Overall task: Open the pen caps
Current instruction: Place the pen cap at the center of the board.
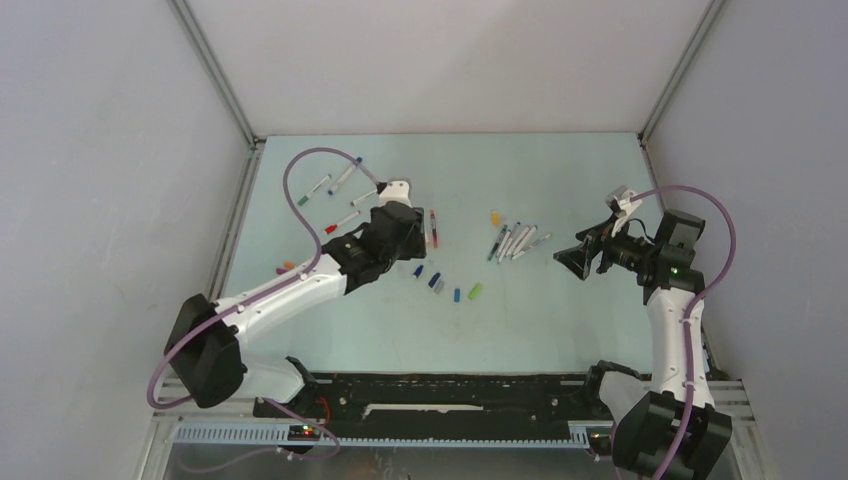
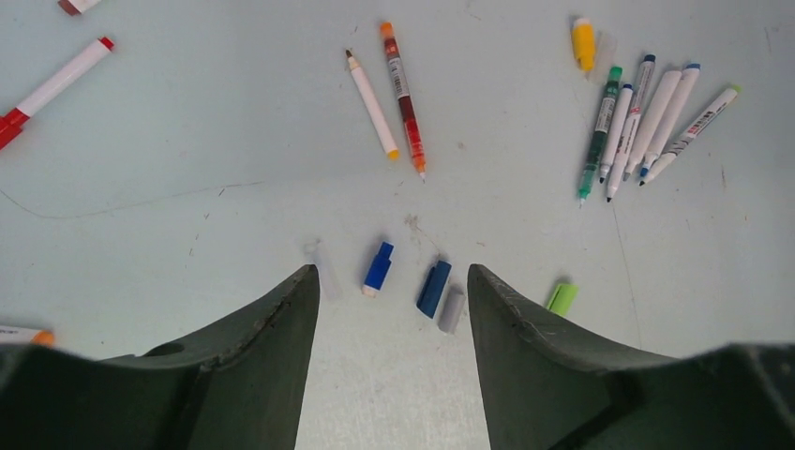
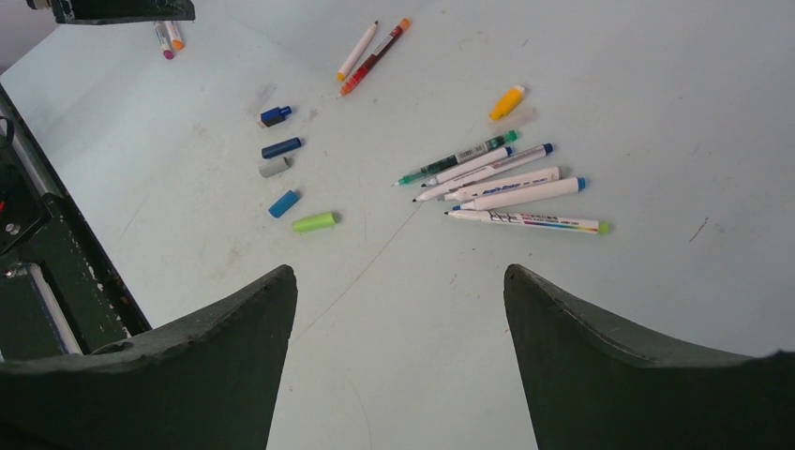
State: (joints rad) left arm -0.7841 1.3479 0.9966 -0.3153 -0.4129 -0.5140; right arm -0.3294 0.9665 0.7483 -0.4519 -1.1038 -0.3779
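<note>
Loose pen caps lie mid-table: a blue cap (image 2: pixel 378 268), a dark blue cap (image 2: pixel 433 288), a grey cap (image 2: pixel 451 308), a green cap (image 2: pixel 562 298) and a yellow cap (image 2: pixel 583 43). The top view shows the cap row (image 1: pixel 445 285). My left gripper (image 2: pixel 391 272) is open and empty, well above the table, with the blue caps right ahead of its tips; it also shows in the top view (image 1: pixel 405 248). My right gripper (image 1: pixel 575 258) is open and empty, right of the uncapped pens (image 1: pixel 515 242). In its wrist view the right gripper (image 3: pixel 398 272) is over bare table.
A red pen (image 2: pixel 403 98) and a white orange-tipped pen (image 2: pixel 372 91) lie beyond the caps. Several capped pens (image 1: pixel 340 190) lie at the far left, two pens by the left arm. Walls enclose the table; a black rail (image 1: pixel 450 395) runs along the near edge.
</note>
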